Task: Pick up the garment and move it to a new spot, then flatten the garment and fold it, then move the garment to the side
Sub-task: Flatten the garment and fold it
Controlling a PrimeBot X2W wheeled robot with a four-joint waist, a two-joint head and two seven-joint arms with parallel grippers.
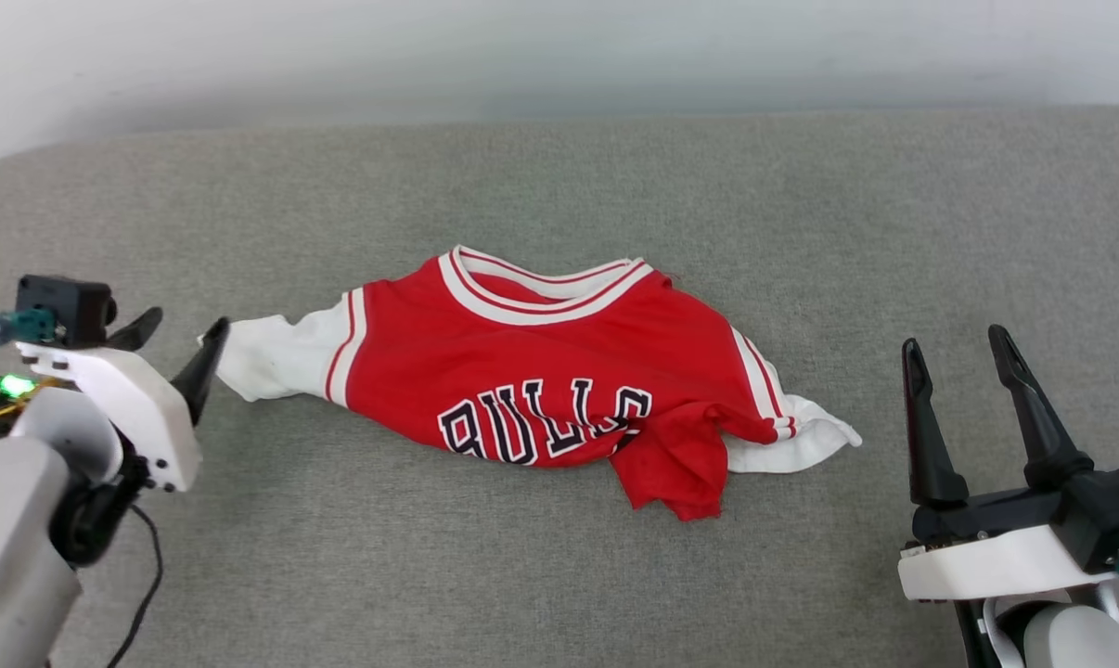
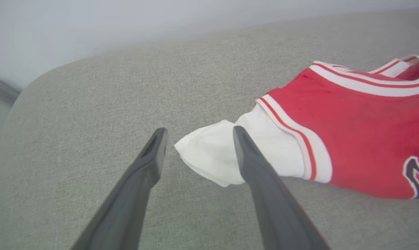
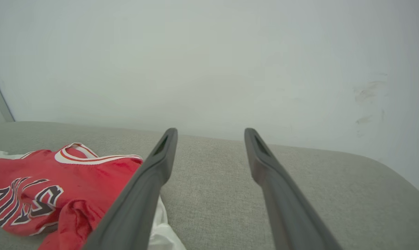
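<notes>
The garment [image 1: 541, 371], a red jersey with white sleeves and black "BULLS" lettering, lies crumpled in the middle of the grey cushion, its hem bunched up at the lower right. My left gripper [image 1: 177, 334] stands open at the tip of the jersey's left white sleeve [image 2: 213, 152]; in the left wrist view the sleeve's end lies between the two fingers, loose on the cushion. My right gripper [image 1: 958, 357] is open and empty, to the right of the garment [image 3: 49, 191], a short gap from its right sleeve.
The grey fabric cushion [image 1: 559, 186] stretches across the whole view, with a pale wall [image 3: 230, 62] behind its far edge. Its rounded left corner [image 2: 29, 90] drops off near my left arm. A black cable [image 1: 147, 575] hangs by the left forearm.
</notes>
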